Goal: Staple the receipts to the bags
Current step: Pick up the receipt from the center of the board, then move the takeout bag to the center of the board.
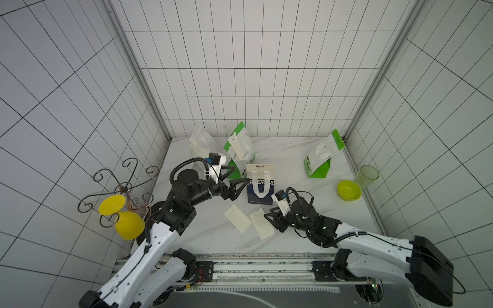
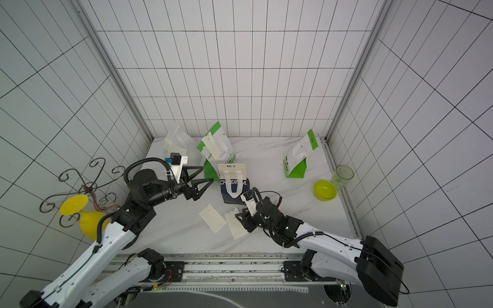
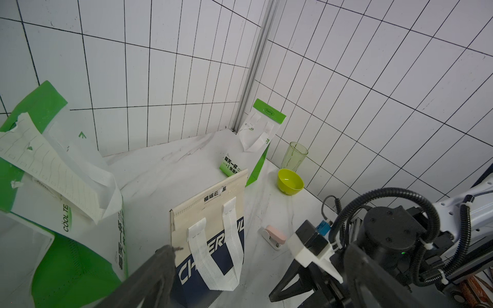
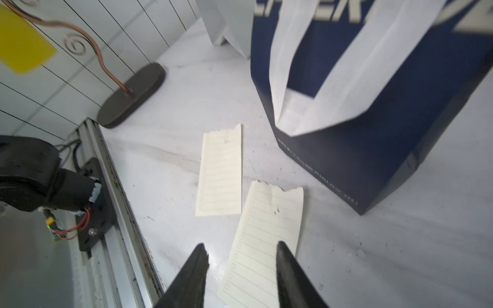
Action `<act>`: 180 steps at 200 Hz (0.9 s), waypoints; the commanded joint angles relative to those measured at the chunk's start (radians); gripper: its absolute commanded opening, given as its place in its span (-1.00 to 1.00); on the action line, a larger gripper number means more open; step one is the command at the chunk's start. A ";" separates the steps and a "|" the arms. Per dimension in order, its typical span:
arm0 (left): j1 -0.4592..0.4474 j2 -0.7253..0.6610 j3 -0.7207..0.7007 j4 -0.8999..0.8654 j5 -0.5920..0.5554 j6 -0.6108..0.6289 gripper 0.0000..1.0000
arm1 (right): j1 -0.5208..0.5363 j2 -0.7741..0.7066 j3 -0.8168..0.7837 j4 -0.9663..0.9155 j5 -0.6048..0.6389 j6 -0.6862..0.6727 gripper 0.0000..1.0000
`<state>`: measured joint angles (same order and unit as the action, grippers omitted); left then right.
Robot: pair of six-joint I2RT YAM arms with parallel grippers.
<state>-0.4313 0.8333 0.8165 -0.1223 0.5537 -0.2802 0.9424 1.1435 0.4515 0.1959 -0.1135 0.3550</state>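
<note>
left gripper (image 1: 242,174) wide open, empty, beside navy bag (image 1: 251,196), right gripper (image 4: 240,244) half-open astride a receipt (image 4: 269,218) before it, gripping nothing, pink stapler (image 3: 274,237) plain only in left wrist view

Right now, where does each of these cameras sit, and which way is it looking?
Both top views: high above the robot's base, looking down at the table; the left arm and right arm show.
Left wrist: on the left arm, facing the navy bag and stapler; both left fingers and the right arm show.
Right wrist: on the right arm, looking down at a near receipt and a far receipt; both right fingers show.
Shared: every view shows the navy bag.
</note>
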 commanded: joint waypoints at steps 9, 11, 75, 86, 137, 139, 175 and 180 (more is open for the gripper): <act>-0.002 -0.028 0.010 -0.005 -0.011 0.004 0.95 | 0.003 0.154 0.027 0.092 0.081 -0.005 -0.06; -0.003 -0.028 0.010 -0.006 -0.013 0.003 0.95 | 0.003 0.165 0.031 0.096 0.087 -0.006 -0.06; -0.004 -0.066 0.007 -0.019 -0.012 0.004 0.94 | 0.008 0.380 0.084 0.202 0.246 0.002 -0.04; -0.004 -0.069 0.007 -0.021 -0.012 0.006 0.94 | 0.011 0.404 0.095 0.206 0.245 0.001 -0.04; -0.004 -0.085 0.004 -0.024 -0.013 0.007 0.94 | 0.042 0.520 0.180 0.170 0.257 -0.016 -0.05; -0.004 -0.085 0.004 -0.024 -0.014 0.007 0.94 | 0.043 0.525 0.184 0.167 0.258 -0.018 -0.06; -0.006 -0.083 0.002 -0.032 -0.023 0.012 0.94 | 0.075 0.580 0.201 0.113 0.276 -0.032 -0.39; -0.006 -0.083 0.000 -0.031 -0.023 0.012 0.94 | 0.083 0.585 0.198 0.109 0.279 -0.034 -0.49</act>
<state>-0.4316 0.7582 0.8165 -0.1379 0.5449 -0.2794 0.9916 1.6814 0.6128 0.4080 0.1497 0.3302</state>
